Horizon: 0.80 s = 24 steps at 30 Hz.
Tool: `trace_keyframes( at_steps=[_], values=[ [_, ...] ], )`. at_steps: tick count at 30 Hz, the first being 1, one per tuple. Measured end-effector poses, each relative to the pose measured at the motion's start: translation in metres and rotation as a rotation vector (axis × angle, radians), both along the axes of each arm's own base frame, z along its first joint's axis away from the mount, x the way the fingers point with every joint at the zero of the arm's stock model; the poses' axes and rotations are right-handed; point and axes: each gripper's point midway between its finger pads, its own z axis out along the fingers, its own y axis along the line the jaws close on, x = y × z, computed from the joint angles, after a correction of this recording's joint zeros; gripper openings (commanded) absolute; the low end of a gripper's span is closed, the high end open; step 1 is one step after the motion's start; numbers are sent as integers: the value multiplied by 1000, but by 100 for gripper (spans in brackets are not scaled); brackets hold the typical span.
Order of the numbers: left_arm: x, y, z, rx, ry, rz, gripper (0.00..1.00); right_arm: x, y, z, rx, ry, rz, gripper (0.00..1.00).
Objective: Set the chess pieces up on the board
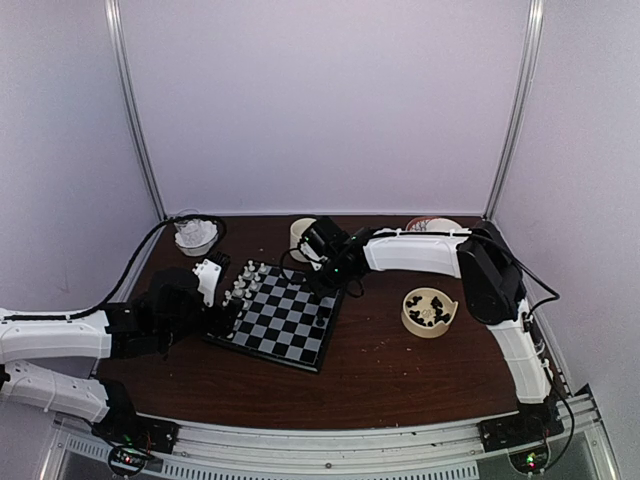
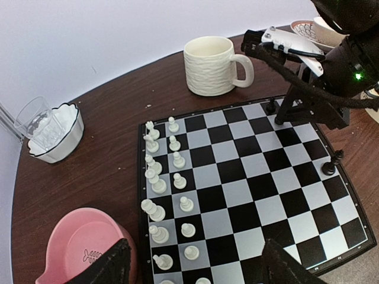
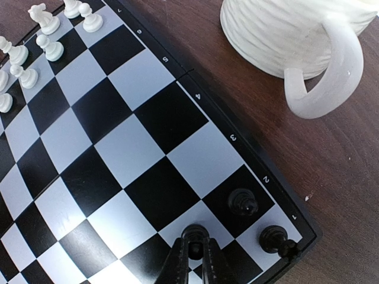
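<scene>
The board (image 1: 295, 330) lies in the middle of the table, its bare squares filling the left wrist view (image 2: 237, 195) and the right wrist view (image 3: 118, 148). White chess pieces (image 2: 159, 184) stand in two rows along its left side (image 1: 245, 282). My right gripper (image 3: 197, 244) is shut on a black piece (image 3: 197, 232) over a pale square near the board's far right corner (image 1: 328, 284). Two black pieces (image 3: 243, 202) (image 3: 275, 241) stand on squares beside it. My left gripper (image 2: 198, 269) hangs open over the board's near left edge, nothing between its fingers.
A white mug (image 1: 300, 235) stands just behind the board. A tan bowl (image 1: 428, 310) holding black pieces sits to the right. A white bowl and a clear glass are at the back left. A pink bowl (image 2: 83, 245) sits by the left gripper.
</scene>
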Motion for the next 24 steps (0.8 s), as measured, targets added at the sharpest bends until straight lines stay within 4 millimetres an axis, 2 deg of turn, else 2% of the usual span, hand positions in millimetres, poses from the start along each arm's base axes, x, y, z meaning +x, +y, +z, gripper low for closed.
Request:
trace_keyframes(
  at_steps=[13, 21, 24],
  values=[
    [-1, 2, -4, 14, 12, 0, 76, -1, 0, -1, 5, 3, 0, 10],
    [-1, 2, -4, 14, 12, 0, 76, -5, -1, -2, 6, 15, 7, 25],
    [-1, 2, -4, 14, 12, 0, 76, -6, -2, -5, 4, 22, 9, 27]
  ],
)
